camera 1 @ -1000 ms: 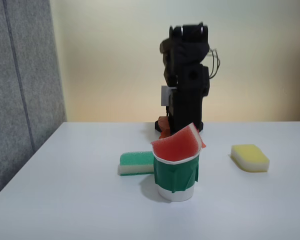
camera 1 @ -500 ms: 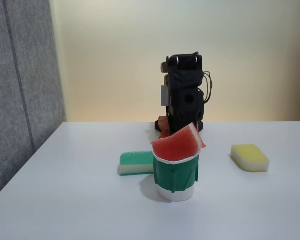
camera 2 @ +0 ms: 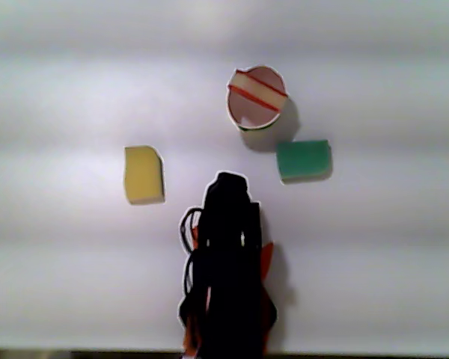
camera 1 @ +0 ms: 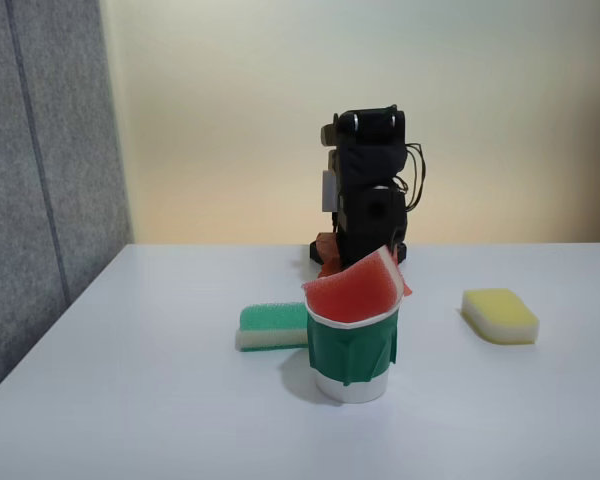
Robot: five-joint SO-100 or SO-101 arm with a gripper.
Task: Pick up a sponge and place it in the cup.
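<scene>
Cup stood nearest me on the counter, sponge wedged in its mouth, red edge poking above the rim. Placement looked done. Green sponge lay just behind, yellow sponge well off. Arm had folded lower over the last second; gripper state I couldn't tell.

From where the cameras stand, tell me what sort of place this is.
Probably a tabletop robot test setup: a plain white table, a folded black robot arm, and a green-taped white paper cup holding a red-topped sponge.
</scene>
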